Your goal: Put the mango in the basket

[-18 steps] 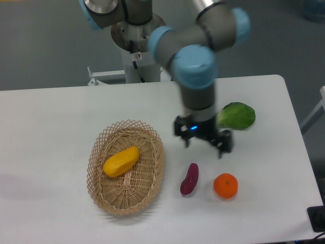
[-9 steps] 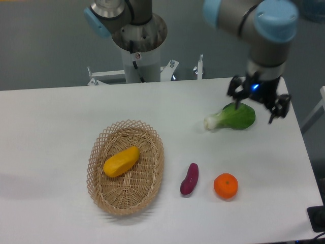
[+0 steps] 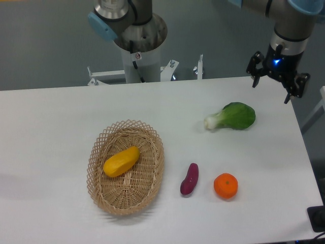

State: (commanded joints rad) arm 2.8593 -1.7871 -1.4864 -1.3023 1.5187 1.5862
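Note:
The yellow-orange mango [image 3: 121, 161] lies inside the oval wicker basket [image 3: 152, 140] on the left half of the table, tilted up to the right. My gripper [image 3: 270, 90] hangs open and empty high above the table's far right corner, well away from the basket. Nothing is between its fingers.
A green leafy vegetable [image 3: 234, 116] lies at the right, below the gripper. A purple sweet potato [image 3: 189, 179] and a round orange [image 3: 225, 185] sit near the front, right of the basket. The arm's base column [image 3: 135, 46] stands behind the table's far edge.
The gripper has swung from the table's middle, beside the basket, up and to the far right corner. The mango stays in the basket; nothing else moved.

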